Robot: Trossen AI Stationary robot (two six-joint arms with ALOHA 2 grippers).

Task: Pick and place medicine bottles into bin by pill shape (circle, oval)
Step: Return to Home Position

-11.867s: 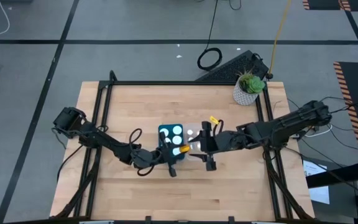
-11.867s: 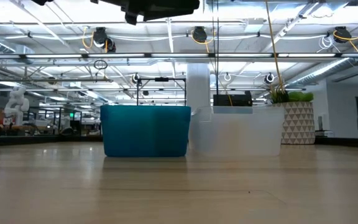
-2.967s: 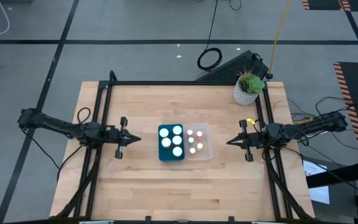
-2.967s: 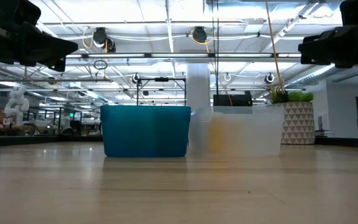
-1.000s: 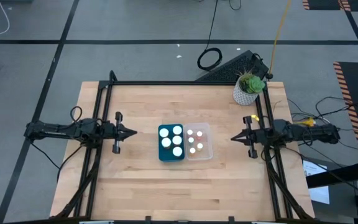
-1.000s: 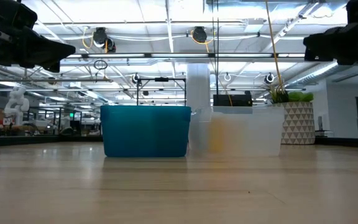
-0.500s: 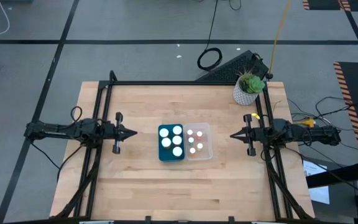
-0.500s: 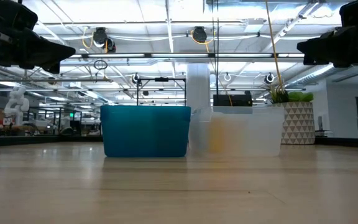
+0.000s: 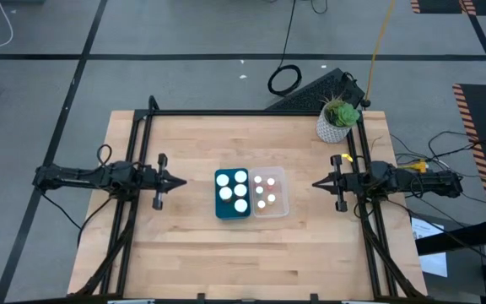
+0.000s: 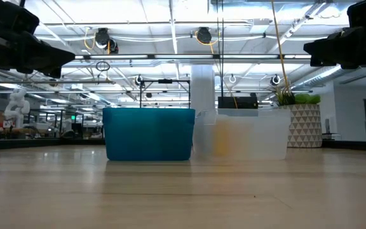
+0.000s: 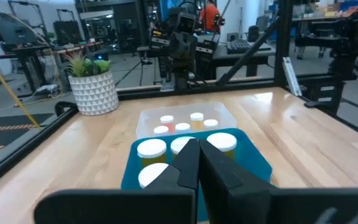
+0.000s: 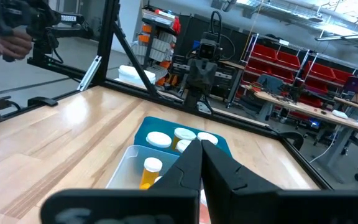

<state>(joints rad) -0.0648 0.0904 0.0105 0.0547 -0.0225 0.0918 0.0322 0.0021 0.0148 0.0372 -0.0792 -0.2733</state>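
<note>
High view: the bottles all sit inside two bins at the centre of the frame. Five wide white caps fill the blue bin, and smaller caps with amber showing stand in the clear bin touching it on the right. No bottle lies loose on the surface. The left tool points in from centre left and the right tool from centre right, both well apart from the bins, fingers pinched to a point and empty. A plant stands at upper right.

Low view: the blue bin sits left of centre, the clear bin right of it with an amber blur inside. Dark arm parts hang in both upper corners.

Left wrist view: the left tool is closed on nothing at bottom centre. Just beyond it are the wide-capped bottles in the blue bin, then the slim ones in the clear bin.

Right wrist view: the right tool is likewise closed and empty. One slim amber bottle stands upright in the clear bin, wide caps beyond it.

Handling, as a judgement: these are light, stiff plastic cylinders with smooth, likely slippery walls. They look top-heavy enough to tip when nudged. Packed this closely, the body is hard to reach, so the best hold is across the cap or just under it, from above.
</note>
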